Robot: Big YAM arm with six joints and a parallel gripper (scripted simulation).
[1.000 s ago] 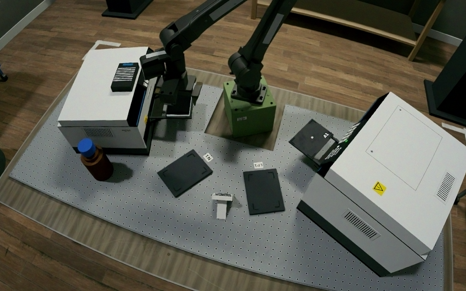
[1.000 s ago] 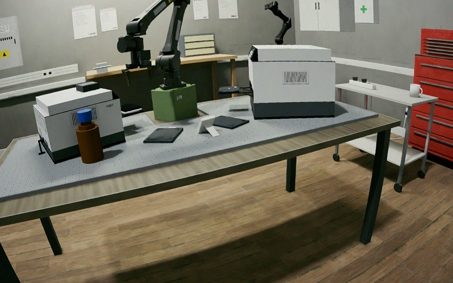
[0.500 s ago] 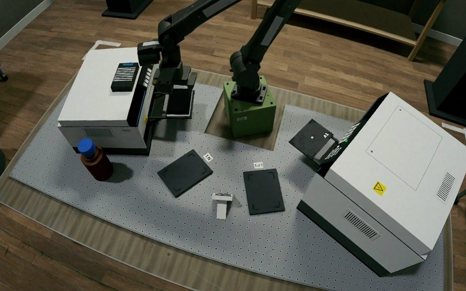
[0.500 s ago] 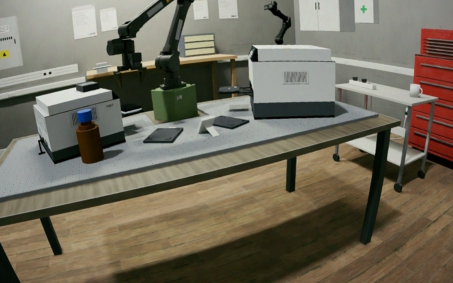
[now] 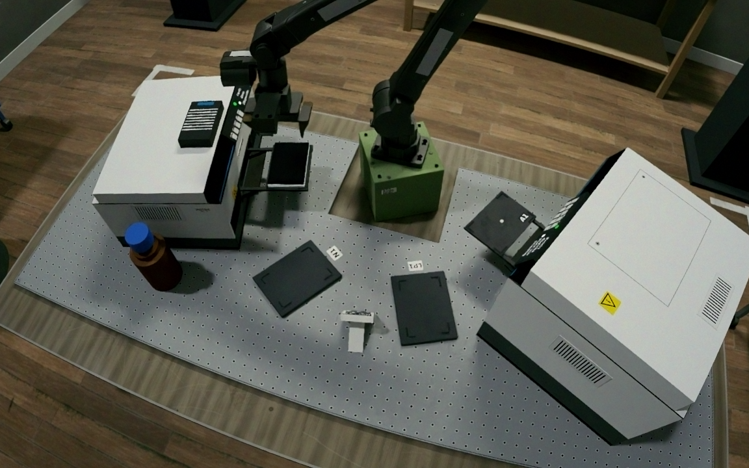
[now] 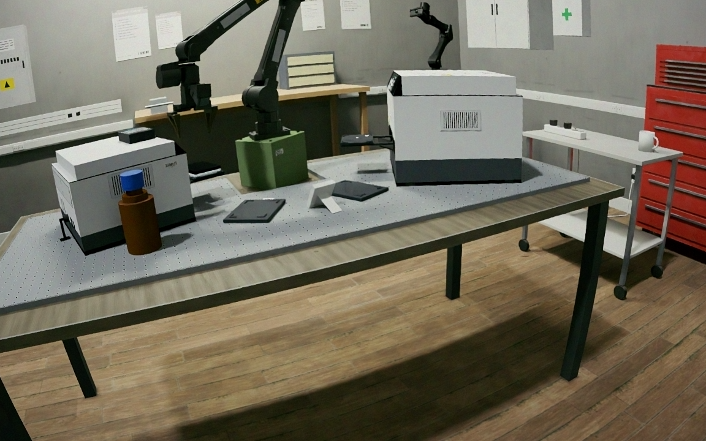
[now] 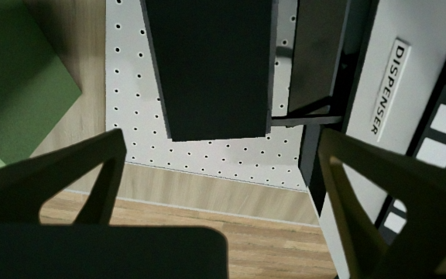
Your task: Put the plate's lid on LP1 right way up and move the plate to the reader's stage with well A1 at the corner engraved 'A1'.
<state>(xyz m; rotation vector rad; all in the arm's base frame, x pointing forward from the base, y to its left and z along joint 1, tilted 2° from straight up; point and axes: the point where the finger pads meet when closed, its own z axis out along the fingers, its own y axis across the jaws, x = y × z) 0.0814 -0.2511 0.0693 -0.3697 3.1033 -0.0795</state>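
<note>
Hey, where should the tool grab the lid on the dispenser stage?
Grip the lid across its two long edges, coming straight down from above. It lies flat on the covered plate, and the open tool hovers above its far end.

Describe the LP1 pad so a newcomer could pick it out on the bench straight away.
Start at the green pedestal that carries the arm, then look toward the near edge of the perforated bench. Two flat dark pads lie there; LP1 is the one nearer the large tilted reader, with the white tag "LP1" at its far short end, while its neighbour is tagged N1.
</note>
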